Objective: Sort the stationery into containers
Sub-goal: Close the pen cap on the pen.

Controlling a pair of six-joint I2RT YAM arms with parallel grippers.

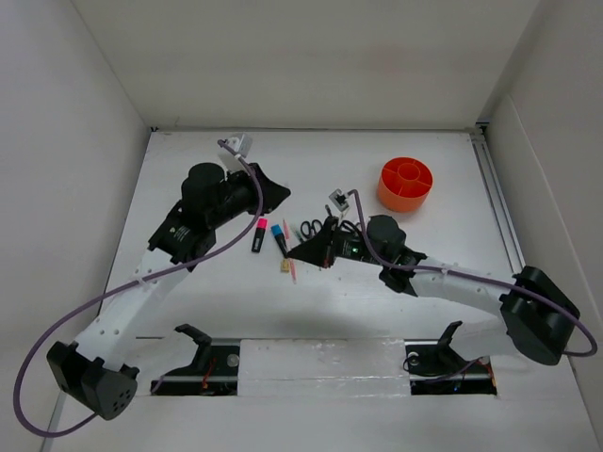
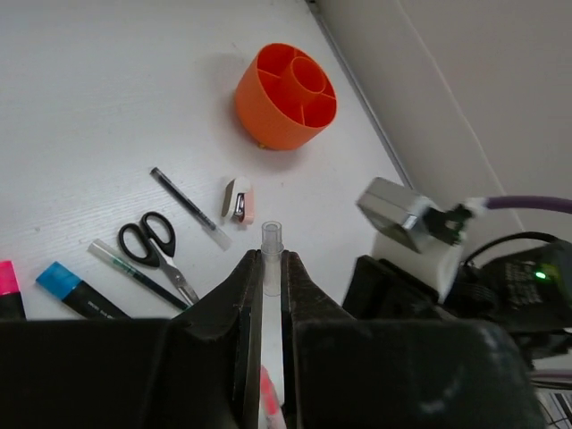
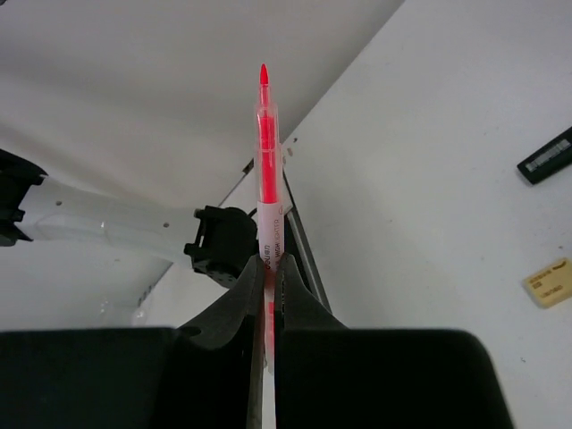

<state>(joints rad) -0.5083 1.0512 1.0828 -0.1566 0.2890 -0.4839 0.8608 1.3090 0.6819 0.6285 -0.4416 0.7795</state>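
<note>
The round orange organiser with inner dividers stands at the back right, also in the left wrist view. Black-handled scissors, a dark pen, a grey pen, a small white-and-pink item with a metal part, a blue-capped highlighter and a pink-capped highlighter lie mid-table. A yellowish eraser lies near them. My right gripper is shut on a pink pen with its tip bare. My left gripper is shut on a clear pen cap, held above the table.
The two grippers are close together over the cluster of stationery. The right arm's wrist camera is just right of my left fingers. A metal rail runs along the table's right edge. White walls enclose the table.
</note>
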